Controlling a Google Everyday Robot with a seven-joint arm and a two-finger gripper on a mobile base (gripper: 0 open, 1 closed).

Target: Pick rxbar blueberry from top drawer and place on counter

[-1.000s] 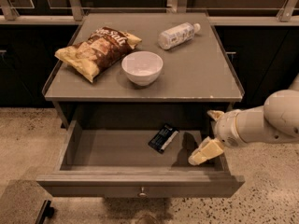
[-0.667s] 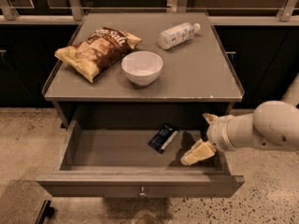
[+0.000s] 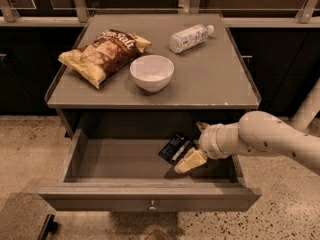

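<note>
The top drawer (image 3: 120, 160) is pulled open below the counter (image 3: 215, 79). The rxbar blueberry (image 3: 173, 147), a small dark bar with pale lettering, lies on the drawer floor right of the middle, near the back. My gripper (image 3: 190, 147) reaches into the drawer from the right on a white arm. Its cream fingers (image 3: 190, 161) are spread apart, open, right beside the bar's right end. The lower finger rests just in front of the bar. I cannot tell whether a finger touches the bar.
On the counter lie a yellow-brown chip bag (image 3: 102, 54) at the left, a white bowl (image 3: 152, 72) in the middle and a plastic bottle (image 3: 189, 37) on its side at the back right. The drawer front has a small knob (image 3: 151, 202). Dark cabinets stand behind.
My gripper has moved left inside the drawer, closer to the bar. The bar and the things on the counter have not moved.
</note>
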